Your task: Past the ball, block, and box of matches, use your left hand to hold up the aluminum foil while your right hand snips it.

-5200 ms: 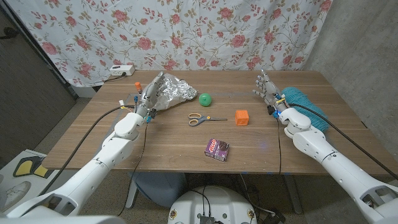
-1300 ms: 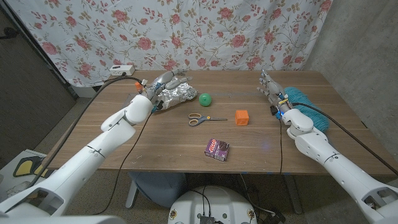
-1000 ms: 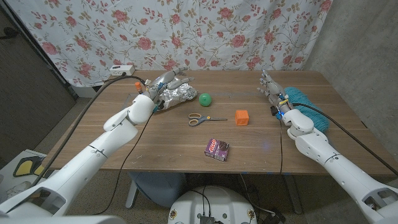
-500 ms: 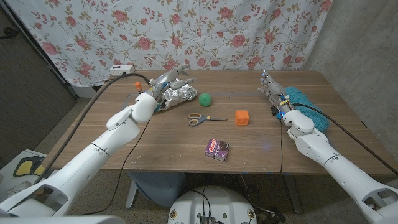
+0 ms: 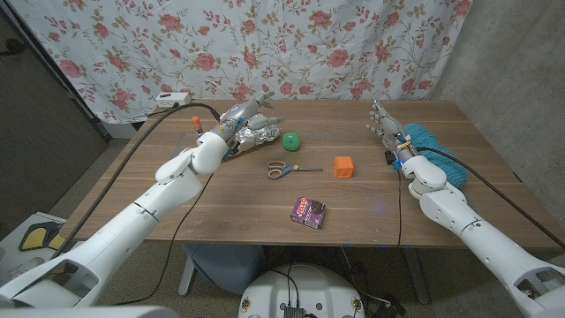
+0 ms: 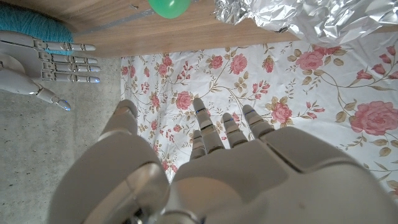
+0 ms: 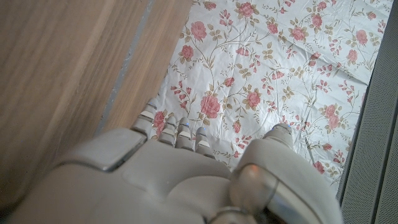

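Crumpled aluminum foil (image 5: 255, 134) (image 6: 311, 15) lies at the table's far left. My left hand (image 5: 238, 117) (image 6: 205, 168) hovers over its top with fingers stretched out and nothing in them. A green ball (image 5: 291, 140) (image 6: 169, 6) sits just right of the foil. Blue-handled scissors (image 5: 286, 168) lie in the middle, an orange block (image 5: 343, 165) to their right, and the box of matches (image 5: 308, 211) nearer the front. My right hand (image 5: 383, 122) (image 6: 43, 53) (image 7: 186, 168) stands at the far right, fingers straight and apart, empty.
A teal bundle of yarn (image 5: 434, 150) lies beside my right forearm. A white power strip (image 5: 172, 100) sits at the far left corner, with a small orange item (image 5: 195, 121) near the foil. A floral curtain (image 5: 291, 44) hangs behind the wooden table (image 5: 265, 199).
My left hand has moved right from the foil's left side to over its top. The foil looks lower and flatter than before. My right hand has stayed put.
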`<state>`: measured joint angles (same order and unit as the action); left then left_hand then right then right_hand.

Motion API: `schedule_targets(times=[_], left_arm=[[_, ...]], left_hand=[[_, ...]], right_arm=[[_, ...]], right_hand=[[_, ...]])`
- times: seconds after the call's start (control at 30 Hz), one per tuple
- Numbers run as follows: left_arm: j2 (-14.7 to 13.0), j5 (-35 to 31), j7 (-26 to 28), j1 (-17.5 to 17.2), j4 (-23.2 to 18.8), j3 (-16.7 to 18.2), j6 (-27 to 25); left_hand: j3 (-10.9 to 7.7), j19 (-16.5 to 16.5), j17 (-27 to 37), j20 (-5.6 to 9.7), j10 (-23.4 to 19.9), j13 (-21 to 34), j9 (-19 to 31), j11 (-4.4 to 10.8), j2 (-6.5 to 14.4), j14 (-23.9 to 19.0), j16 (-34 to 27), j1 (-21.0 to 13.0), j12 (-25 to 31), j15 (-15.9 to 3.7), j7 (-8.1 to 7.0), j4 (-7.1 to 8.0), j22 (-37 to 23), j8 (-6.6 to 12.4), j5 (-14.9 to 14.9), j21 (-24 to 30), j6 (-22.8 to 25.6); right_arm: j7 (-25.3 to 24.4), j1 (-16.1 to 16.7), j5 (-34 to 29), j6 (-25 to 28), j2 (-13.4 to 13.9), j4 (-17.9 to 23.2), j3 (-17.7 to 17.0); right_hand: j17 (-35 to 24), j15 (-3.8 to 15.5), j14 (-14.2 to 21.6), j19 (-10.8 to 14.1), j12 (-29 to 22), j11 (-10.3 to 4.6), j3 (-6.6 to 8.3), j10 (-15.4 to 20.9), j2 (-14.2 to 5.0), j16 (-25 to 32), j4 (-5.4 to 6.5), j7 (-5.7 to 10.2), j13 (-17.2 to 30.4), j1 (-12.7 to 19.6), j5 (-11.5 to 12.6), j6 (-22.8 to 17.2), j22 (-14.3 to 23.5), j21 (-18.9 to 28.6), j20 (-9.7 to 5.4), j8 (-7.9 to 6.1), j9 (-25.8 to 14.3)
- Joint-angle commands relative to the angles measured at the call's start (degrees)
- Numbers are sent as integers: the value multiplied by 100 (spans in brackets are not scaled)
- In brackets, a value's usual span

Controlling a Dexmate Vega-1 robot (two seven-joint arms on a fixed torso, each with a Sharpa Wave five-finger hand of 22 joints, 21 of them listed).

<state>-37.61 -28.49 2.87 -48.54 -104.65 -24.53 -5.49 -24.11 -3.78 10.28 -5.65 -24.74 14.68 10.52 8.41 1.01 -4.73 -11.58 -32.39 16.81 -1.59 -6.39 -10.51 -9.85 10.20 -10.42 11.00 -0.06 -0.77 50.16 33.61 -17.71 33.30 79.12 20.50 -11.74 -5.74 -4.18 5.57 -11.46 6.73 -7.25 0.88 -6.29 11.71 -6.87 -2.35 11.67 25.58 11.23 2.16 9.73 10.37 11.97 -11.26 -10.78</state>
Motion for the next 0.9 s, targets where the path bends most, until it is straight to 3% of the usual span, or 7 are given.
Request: schedule_targets(times=[0.03,0.23,0.43,0.5,0.57,0.67,0.9], left_arm=[[-40,-310,-206,54,-116,-107,-113],[-83,-651,-212,46,-260,-198,-240],[-39,-844,-135,14,-278,-239,-316],[-34,-973,-12,-6,-282,-262,-306],[-23,-991,7,-15,-293,-257,-290],[-20,-1016,-46,-3,-327,-254,-293],[42,-1010,-197,57,-327,-283,-307]], left_hand=[[-89,20,10,-63,56,29,12,38,-9,42,20,-157,-21,-1,-10,-3,-19,31,-54,-7,-74],[-147,42,9,-95,-125,61,10,123,-42,31,14,-321,38,25,-10,-4,-18,42,-51,-11,-159],[-143,47,10,-130,-190,84,9,76,-108,-10,-2,-357,58,34,-15,17,-19,64,-32,-9,-155],[-36,-56,17,-109,-501,124,8,72,-300,-166,-54,-246,159,-1,-37,105,-21,106,26,32,-72],[-4,-92,15,-98,-651,137,8,78,-360,-257,-78,-221,202,-40,-60,123,-20,127,21,39,-11],[2,-116,13,-74,-730,141,7,52,-379,-311,-90,-227,222,-71,-50,126,-20,125,16,44,-10],[-46,-113,10,-78,-759,155,6,186,-349,-327,-75,-336,206,-87,-12,104,-20,86,-1,32,-119]], right_arm=[[11,-16,20,0,-27,-9,17],[57,-11,69,-22,-37,-28,5],[42,1,60,-15,-26,-23,5],[86,-10,51,-67,-28,-60,11],[75,-9,55,-56,-30,-54,9],[96,-26,61,-75,-43,-87,11],[91,-16,92,-86,-88,-139,20]], right_hand=[[-9,-1,-29,-18,-31,-23,26,-11,8,24,-18,6,10,78,-3,44,10,40,13,7,-11],[-8,-1,-29,-20,-32,-19,50,-10,-18,25,-25,11,10,105,-7,39,10,40,13,4,-11],[-7,4,-32,-24,-31,-29,71,-13,-35,25,-36,16,9,133,-12,40,9,39,13,3,-11],[-7,6,-34,-24,-32,-32,75,-12,-38,24,-38,14,9,139,-13,40,9,38,13,2,-11],[-7,4,-36,-25,-31,-31,80,-13,-40,23,-41,13,9,146,-15,42,9,38,13,3,-11],[-6,3,-36,-27,-31,-29,86,-14,-44,23,-45,12,9,157,-17,43,9,38,13,3,-11],[-5,4,-35,-30,-29,-29,103,-21,-50,24,-56,10,8,183,-23,43,9,37,13,2,-11]])
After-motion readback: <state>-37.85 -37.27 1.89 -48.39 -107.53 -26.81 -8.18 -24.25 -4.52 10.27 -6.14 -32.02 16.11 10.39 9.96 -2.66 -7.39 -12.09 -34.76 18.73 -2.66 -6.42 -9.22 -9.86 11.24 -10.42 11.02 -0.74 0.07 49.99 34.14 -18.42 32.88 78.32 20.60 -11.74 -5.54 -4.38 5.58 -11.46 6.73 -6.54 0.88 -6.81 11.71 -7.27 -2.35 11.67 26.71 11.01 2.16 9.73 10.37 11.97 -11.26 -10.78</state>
